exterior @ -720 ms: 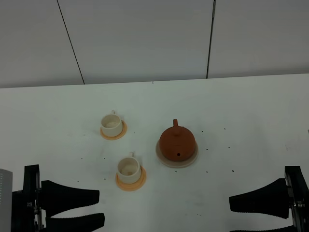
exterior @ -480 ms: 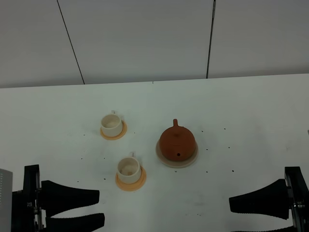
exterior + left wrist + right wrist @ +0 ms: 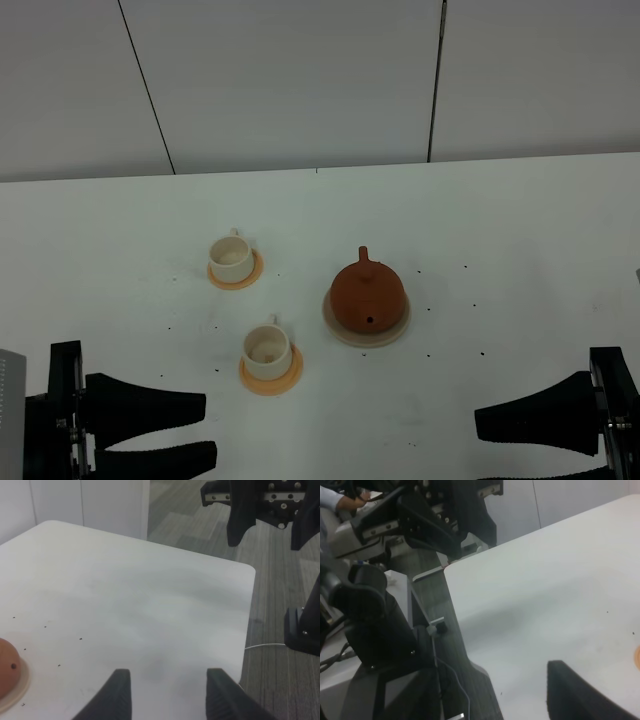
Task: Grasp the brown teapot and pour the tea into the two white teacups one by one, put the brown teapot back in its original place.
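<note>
Stillness is reigning over the white table (image 3: pixel 500 220): nothing is shifting from one glance to the next. The squat reddish-brown clay teapot (image 3: pixel 368 293) is sitting upright on its round beige saucer (image 3: pixel 338 328), to the right of the two small cream-white cylindrical teacups (image 3: pixel 231 258) (image 3: pixel 267 347), each resting on a round orange coaster (image 3: pixel 257 271). The black left gripper (image 3: pixel 208 430) and black right gripper (image 3: pixel 480 450) are idling at the near edge, both partly open and holding nothing, well apart from the pot. Pouring is not starting yet; reaching for the teapot is looking like the step ahead
</note>
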`<move>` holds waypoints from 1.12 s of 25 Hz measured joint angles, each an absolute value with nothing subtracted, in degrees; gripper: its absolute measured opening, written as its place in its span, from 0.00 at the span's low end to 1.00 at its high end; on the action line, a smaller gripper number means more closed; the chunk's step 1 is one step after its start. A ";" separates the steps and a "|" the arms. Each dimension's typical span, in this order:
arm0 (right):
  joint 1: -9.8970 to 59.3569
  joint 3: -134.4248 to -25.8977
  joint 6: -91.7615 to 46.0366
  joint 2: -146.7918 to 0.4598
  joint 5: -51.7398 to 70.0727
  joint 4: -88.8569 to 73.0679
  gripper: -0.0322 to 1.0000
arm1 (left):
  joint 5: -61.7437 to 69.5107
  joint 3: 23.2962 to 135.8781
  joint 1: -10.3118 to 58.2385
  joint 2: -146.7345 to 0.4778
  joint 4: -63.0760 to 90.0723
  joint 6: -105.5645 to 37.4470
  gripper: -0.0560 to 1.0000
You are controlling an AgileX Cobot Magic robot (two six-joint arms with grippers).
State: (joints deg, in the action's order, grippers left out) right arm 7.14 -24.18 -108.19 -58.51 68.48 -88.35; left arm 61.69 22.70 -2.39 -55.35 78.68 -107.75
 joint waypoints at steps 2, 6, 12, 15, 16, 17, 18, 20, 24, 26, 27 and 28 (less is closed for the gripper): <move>7.14 -24.18 -107.83 -58.51 68.05 -88.29 0.48 | 61.69 22.70 -2.39 -55.35 78.68 -107.75 0.45; 7.14 -24.18 -104.15 -58.51 65.93 -88.44 0.47 | 61.45 22.70 -2.39 -55.35 78.68 -107.75 0.45; 7.14 -24.18 -100.38 -58.51 65.53 -90.79 0.41 | 61.03 24.57 -2.44 -54.79 78.67 -104.24 0.44; 7.14 -24.18 -100.33 -58.51 65.53 -91.07 0.37 | 57.36 27.80 -2.73 -51.32 78.07 -97.54 0.40; 7.14 -24.18 -100.33 -58.51 65.47 -91.32 0.36 | 55.61 28.98 -2.73 -49.16 76.80 -94.85 0.38; 7.20 -24.18 -100.33 -58.51 65.15 -91.76 0.35 | 53.32 30.34 -2.73 -46.61 74.55 -92.33 0.35; 7.19 -24.18 -100.33 -58.51 64.57 -92.48 0.34 | 50.97 31.67 -2.77 -44.22 71.63 -88.80 0.32; 7.19 -24.18 -100.33 -58.51 62.83 -93.88 0.34 | 46.37 33.82 -2.77 -37.94 64.50 -79.19 0.28; 7.19 -24.18 -100.33 -58.51 59.30 -96.05 0.34 | 41.64 36.54 -2.77 -25.79 43.67 -54.85 0.22; 7.19 -24.18 -100.33 -58.51 58.09 -96.59 0.34 | 42.86 36.93 -2.77 -19.99 32.01 -40.29 0.22; 7.19 -24.18 -100.33 -58.51 57.76 -96.73 0.34 | 44.04 36.93 -2.77 -16.83 25.56 -33.28 0.21; 7.19 -24.18 -100.33 -58.51 57.46 -96.73 0.34 | 46.08 36.93 -2.77 -13.73 19.26 -27.73 0.21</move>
State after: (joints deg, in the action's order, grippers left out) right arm 7.19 -24.18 -100.33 -58.51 57.46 -96.73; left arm 46.08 36.93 -2.77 -13.73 19.26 -27.73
